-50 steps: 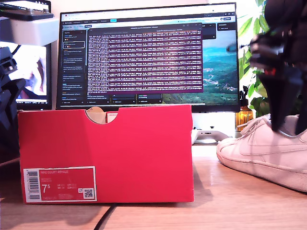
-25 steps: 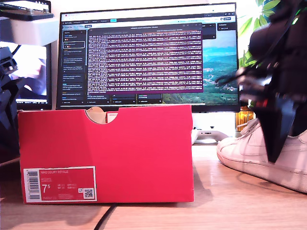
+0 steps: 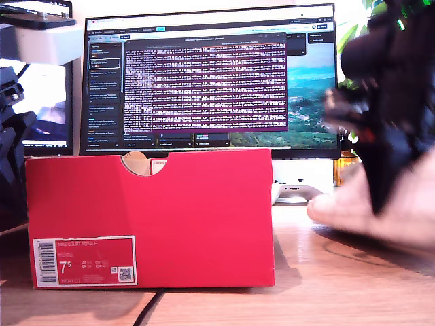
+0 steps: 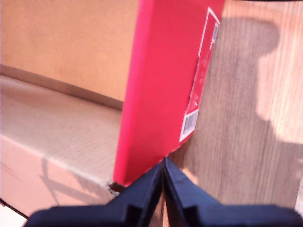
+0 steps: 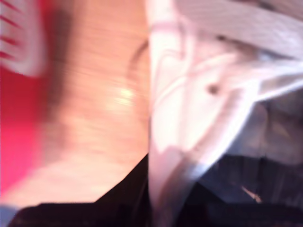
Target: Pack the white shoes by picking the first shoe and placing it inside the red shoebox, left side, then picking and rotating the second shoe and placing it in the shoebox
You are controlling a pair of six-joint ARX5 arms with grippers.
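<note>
One shoe (image 3: 380,210) sits on the table at the exterior view's right, blurry | my second gripper (image 5: 161,189) is clamped on its side | my first gripper (image 4: 163,165) is pinched closed by the box (image 3: 149,217) | step: first pick; next: lift it over the box wall

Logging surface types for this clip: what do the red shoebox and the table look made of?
The red shoebox looks like matte cardboard: a plain brown inside shows in the first wrist view. The table looks like light wood or wood-look laminate, with visible grain and a slight sheen.
</note>
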